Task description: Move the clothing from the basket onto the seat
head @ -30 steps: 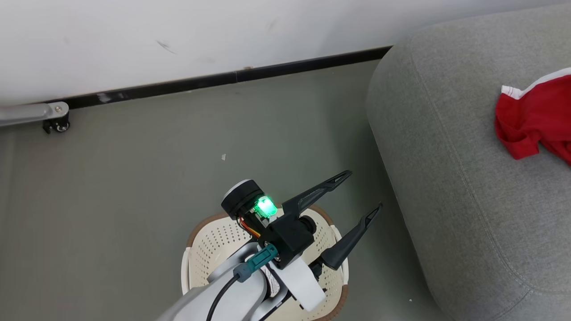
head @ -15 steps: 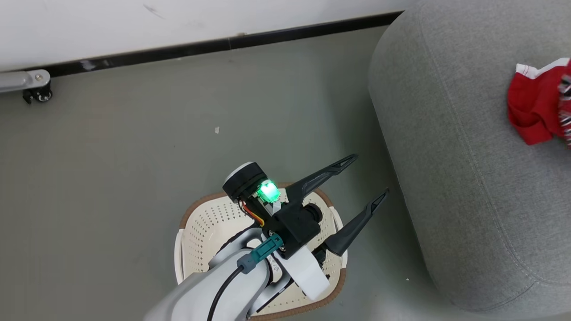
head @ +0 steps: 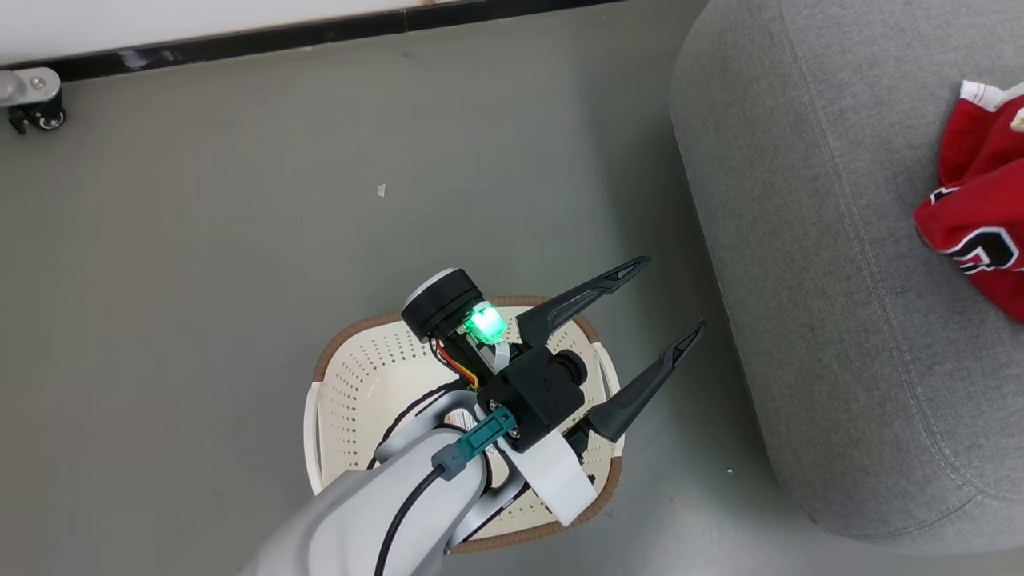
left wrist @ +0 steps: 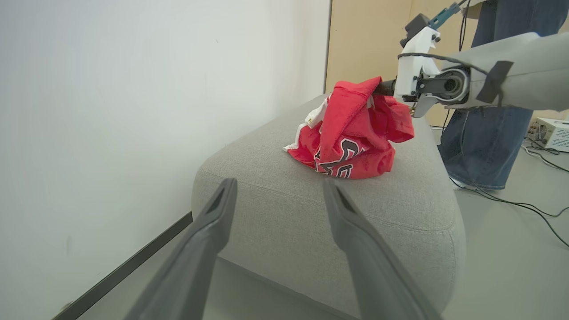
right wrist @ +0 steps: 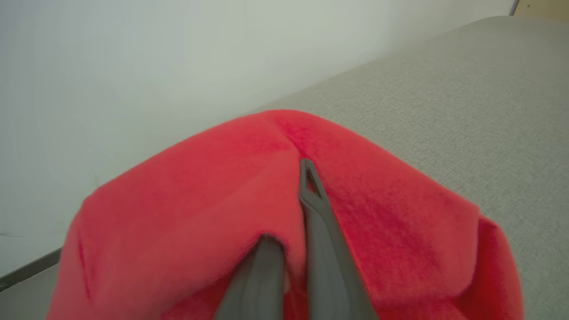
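Note:
The cream basket [head: 352,384] with a brown rim stands on the floor beside the grey sofa [head: 800,240]. My left arm covers part of it, and the inside that shows is bare plastic. My left gripper [head: 672,294] hovers open over the basket's right rim, nothing between its fingers [left wrist: 222,209]. Red clothing [head: 980,232] with black-and-white lettering lies bunched on the sofa seat [left wrist: 275,213]. My right gripper [left wrist: 380,87] is shut on the top fold of the clothing [left wrist: 351,133], lowering it onto the seat. Red fabric [right wrist: 222,186] wraps its fingers [right wrist: 315,213].
A person in blue jeans [left wrist: 480,133] stands behind the sofa's far end, with cables and a pale box [left wrist: 553,133] on the floor. A castor wheel [head: 32,108] sits by the black skirting. Grey floor [head: 240,240] lies left of the basket.
The head camera has tilted down, so the whole scene slid up the picture. More red clothing with lettering now shows at the sofa's right edge. The left gripper stays open.

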### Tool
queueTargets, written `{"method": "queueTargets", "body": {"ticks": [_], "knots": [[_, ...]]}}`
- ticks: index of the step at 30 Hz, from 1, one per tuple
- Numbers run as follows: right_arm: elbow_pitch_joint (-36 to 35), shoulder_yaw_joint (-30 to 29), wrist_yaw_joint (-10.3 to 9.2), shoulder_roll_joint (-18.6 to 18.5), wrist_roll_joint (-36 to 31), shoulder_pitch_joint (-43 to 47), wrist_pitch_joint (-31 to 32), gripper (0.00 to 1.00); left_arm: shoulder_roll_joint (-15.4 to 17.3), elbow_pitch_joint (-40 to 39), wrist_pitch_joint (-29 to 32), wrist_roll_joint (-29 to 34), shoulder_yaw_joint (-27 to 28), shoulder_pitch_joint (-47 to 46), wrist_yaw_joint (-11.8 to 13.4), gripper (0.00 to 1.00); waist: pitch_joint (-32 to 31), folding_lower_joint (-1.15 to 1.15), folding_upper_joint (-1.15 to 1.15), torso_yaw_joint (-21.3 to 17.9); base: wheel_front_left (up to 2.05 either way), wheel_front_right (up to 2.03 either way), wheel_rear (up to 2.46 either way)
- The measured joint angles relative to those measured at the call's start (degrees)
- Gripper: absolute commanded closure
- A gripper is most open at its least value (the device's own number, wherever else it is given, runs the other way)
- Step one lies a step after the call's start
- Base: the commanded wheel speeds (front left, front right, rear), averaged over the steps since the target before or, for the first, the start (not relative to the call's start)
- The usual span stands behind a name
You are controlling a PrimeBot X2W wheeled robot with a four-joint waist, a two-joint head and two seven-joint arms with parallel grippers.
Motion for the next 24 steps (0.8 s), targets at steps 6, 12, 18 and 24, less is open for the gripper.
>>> {"method": "queueTargets", "body": {"ticks": [6, 12, 18, 24], "knots": [[1.9, 1.9, 0.00, 2.2, -0.5, 0.0, -1.5, 1.00, 0.0, 0.6, 0.0, 0.4, 0.0, -0.5, 0.0, 0.00, 1.4, 0.00, 0.00, -0.2, 0.00, 0.00, 0.00], [4.0, 3.9, 0.00, 3.2, -0.7, -0.2, -2.5, 0.41, 0.4, 1.7, -0.5, 0.4, 0.3, -1.0, 0.0, 0.00, 1.4, 0.00, 0.00, -0.7, 0.00, 0.00, 0.00], [4.1, 5.8, 0.00, 3.4, -0.6, -0.1, -3.4, 0.00, 0.5, 2.6, -0.6, 0.3, 0.5, -1.0, 0.0, 0.00, 0.7, 0.00, 0.00, -1.2, 0.00, 0.00, 0.00], [4.0, 7.3, 0.00, 3.3, -0.4, 0.2, -4.2, 0.00, 0.5, 3.2, -1.1, 0.3, 0.7, -1.0, 0.0, 0.00, -0.1, 0.00, 0.00, -2.0, 0.00, 0.00, 0.00]]}}
